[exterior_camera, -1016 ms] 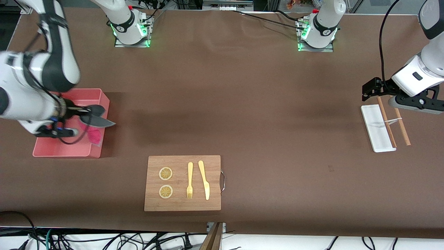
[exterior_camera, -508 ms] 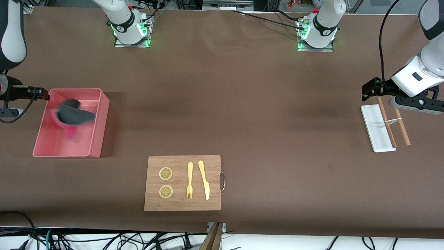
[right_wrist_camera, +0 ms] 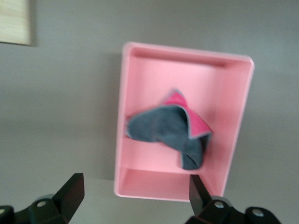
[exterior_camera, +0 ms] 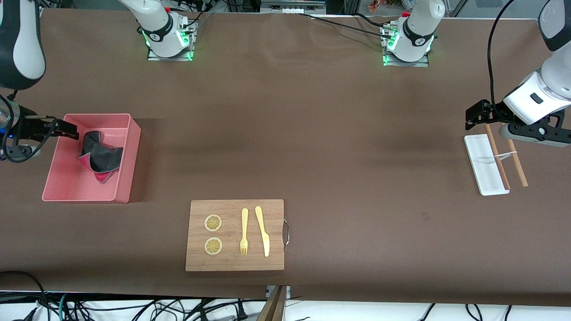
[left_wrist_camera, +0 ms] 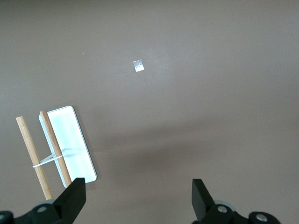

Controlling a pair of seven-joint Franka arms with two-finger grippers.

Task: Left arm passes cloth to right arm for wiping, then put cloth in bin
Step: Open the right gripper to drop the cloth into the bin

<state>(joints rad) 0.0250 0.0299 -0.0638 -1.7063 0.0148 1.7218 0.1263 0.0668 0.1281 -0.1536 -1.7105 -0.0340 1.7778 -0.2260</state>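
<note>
The cloth [exterior_camera: 101, 156], dark grey with magenta-pink showing at its edges, lies crumpled inside the pink bin [exterior_camera: 127, 147] at the right arm's end of the table. It also shows in the right wrist view [right_wrist_camera: 170, 133], lying in the bin [right_wrist_camera: 140, 182]. My right gripper [exterior_camera: 62, 129] is open and empty, over the bin's outer edge, apart from the cloth. My left gripper [exterior_camera: 476, 112] is open and empty, up over the table near the white tray [exterior_camera: 484, 167] at the left arm's end.
A wooden cutting board [exterior_camera: 235, 235] with two lemon slices, a fork and a knife lies near the front camera. A narrow white tray [left_wrist_camera: 70, 142] with two wooden sticks [left_wrist_camera: 53, 147] lies at the left arm's end. A small scrap [left_wrist_camera: 138, 66] lies on the table.
My right gripper let go of the cloth over the bin and drew back toward the table's end. The cloth dropped and settled in the bin. The left arm has not moved.
</note>
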